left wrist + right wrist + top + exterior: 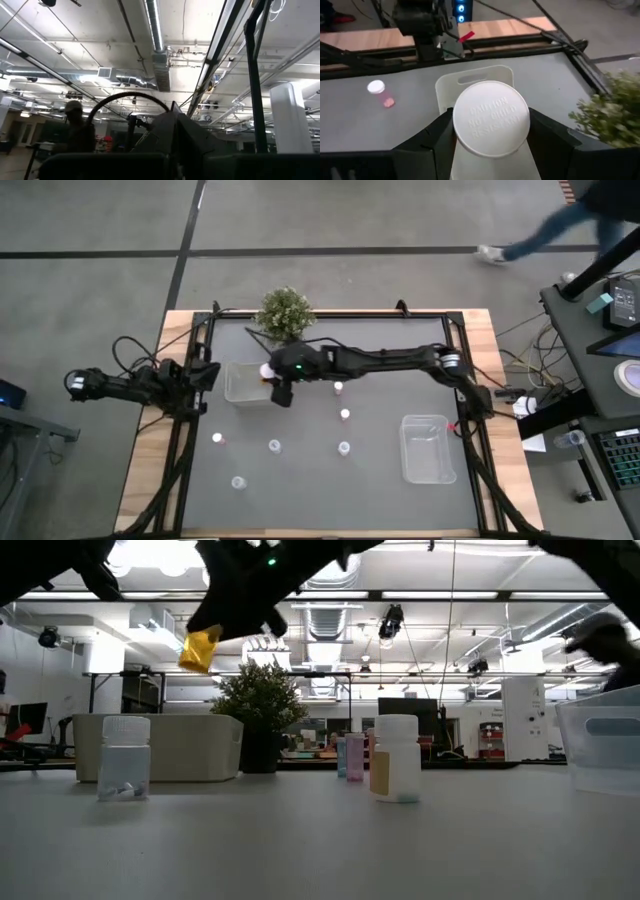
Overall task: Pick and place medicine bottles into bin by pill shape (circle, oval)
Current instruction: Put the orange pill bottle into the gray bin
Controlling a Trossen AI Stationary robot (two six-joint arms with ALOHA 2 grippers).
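My right gripper (272,376) reaches across the table and is shut on the larger orange-amber bottle (200,648) with a white cap (491,117). It holds the bottle in the air over the far right corner of the left clear bin (243,383). Several small white-capped bottles stand on the grey table, among them ones at mid-table (345,414), left (217,438) and near left (238,481). My left arm (150,385) waits folded at the table's left edge. My right gripper pinches the amber bottle between its two fingers (437,135), one on each side just under the white cap's rim (457,131). The fingers slant down toward the table's left. The bottle (200,648) is lifted clear and hangs tilted below the gripper, above the bin (475,80).
A second clear bin (428,447) stands at the right of the table. A green potted plant (285,312) stands at the far edge, just behind my right gripper. A person walks across the floor beyond the table's far right (560,225).
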